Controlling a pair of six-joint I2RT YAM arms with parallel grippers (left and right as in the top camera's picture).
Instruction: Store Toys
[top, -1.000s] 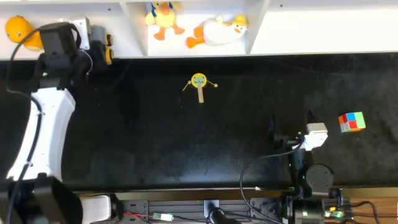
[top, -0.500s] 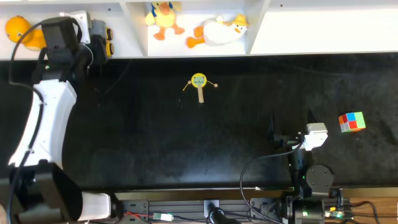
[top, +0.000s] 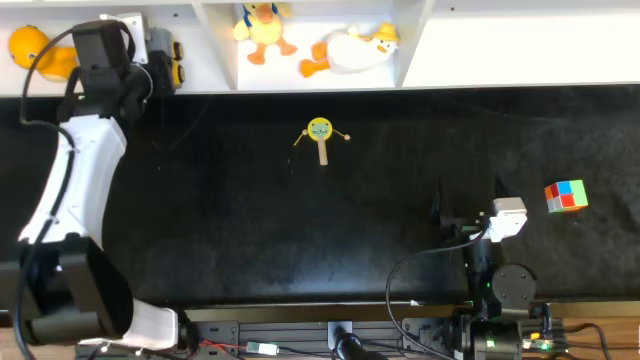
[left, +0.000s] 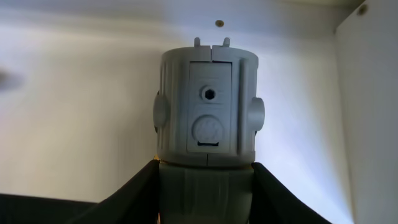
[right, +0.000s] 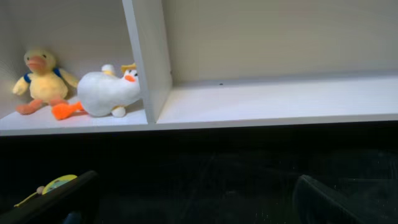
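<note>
Truck in left compartment, rattle centre, cube far right

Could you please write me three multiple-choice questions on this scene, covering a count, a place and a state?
1. How many ducks sit in the shelf? A one; B two; C four.
2. Where is the cube? A in the shelf; B in a gripper; C on the table.
3. The left gripper is: A shut on the toy truck; B open; C shut on nothing.
Answers: 1 B, one yellow, one white; 2 C, it lies on the black top; 3 A, the grey toy sits between its fingers.
</note>
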